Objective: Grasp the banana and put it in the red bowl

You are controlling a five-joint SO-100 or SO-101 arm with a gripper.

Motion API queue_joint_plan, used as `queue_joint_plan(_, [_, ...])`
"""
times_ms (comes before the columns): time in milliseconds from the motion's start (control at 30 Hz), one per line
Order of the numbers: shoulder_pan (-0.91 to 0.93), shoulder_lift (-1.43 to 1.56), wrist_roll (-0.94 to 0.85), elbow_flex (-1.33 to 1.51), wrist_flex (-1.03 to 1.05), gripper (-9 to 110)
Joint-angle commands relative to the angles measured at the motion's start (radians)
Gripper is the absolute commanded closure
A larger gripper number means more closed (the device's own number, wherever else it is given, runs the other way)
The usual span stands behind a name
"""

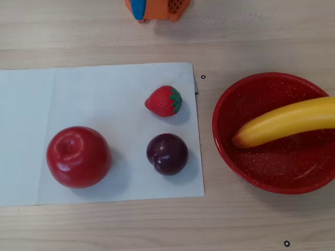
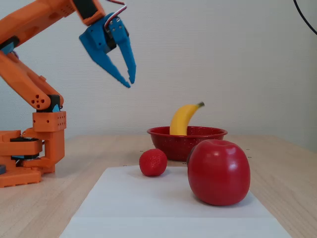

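Note:
The yellow banana (image 1: 288, 121) lies in the red speckled bowl (image 1: 246, 157) at the right of the overhead view, its far end running out of frame. In the fixed view the banana (image 2: 182, 119) stands up out of the bowl (image 2: 168, 136), green stem tip uppermost. My blue gripper (image 2: 130, 82) hangs high in the air at upper left of the fixed view, well away from the bowl, fingers slightly apart and empty. In the overhead view only a blue and orange part of the arm (image 1: 152, 9) shows at the top edge.
A white paper sheet (image 1: 31, 136) carries a red apple (image 1: 78, 156), a strawberry (image 1: 164, 101) and a dark plum (image 1: 167, 153). In the fixed view the apple (image 2: 218, 171) and strawberry (image 2: 153, 162) stand in front of the bowl. The orange arm base (image 2: 29, 153) sits at left.

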Motion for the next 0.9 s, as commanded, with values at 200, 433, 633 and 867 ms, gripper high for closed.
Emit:
queue_joint_plan(200, [-0.017, 0.249, -0.034, 0.247, -0.241, 101])
queue_joint_plan(433, [-0.029, 0.430, -0.037, 0.534, -0.476, 101])
queue_joint_plan(633, [-0.032, 0.580, -0.034, 0.755, -0.618, 101])
queue_joint_plan(867, [-0.028, 0.715, -0.020, 0.985, -0.807, 101])
